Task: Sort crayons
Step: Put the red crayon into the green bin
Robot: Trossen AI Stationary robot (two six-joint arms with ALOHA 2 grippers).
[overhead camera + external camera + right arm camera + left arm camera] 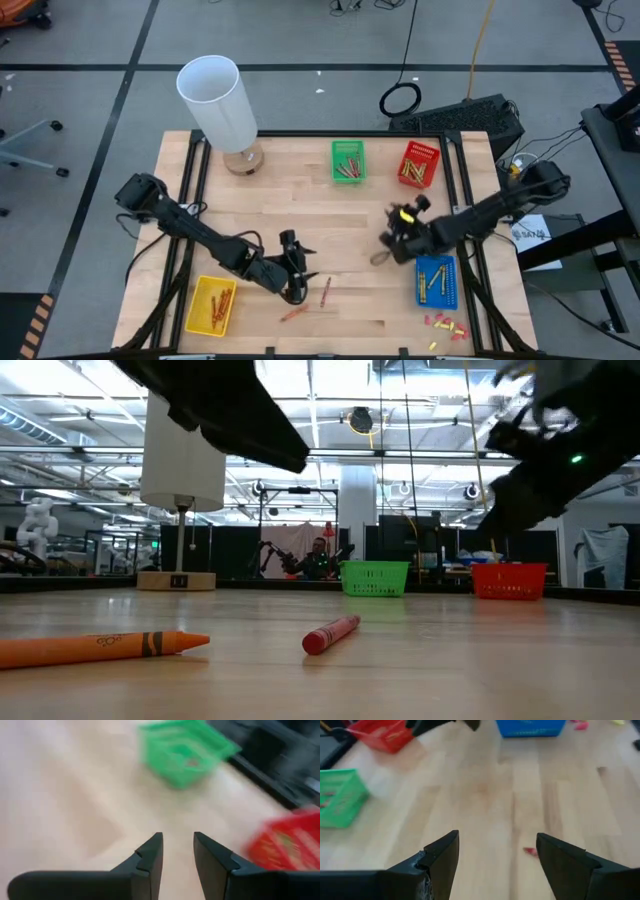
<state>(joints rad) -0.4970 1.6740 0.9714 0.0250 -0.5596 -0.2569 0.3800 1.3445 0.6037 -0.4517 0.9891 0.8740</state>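
We observe the left gripper (292,290) well above the table's front, fingers spread wide and empty, with a red crayon (325,290) and an orange crayon (294,314) lying loose beside it. The right gripper (389,242) hovers left of the blue basket (435,281), fingers parted narrowly, gripping nothing.

The table (300,200) is made of pale, smooth wood. The baskets (348,161) are seen as slotted plastic; crayons (330,633) are paper-wrapped.
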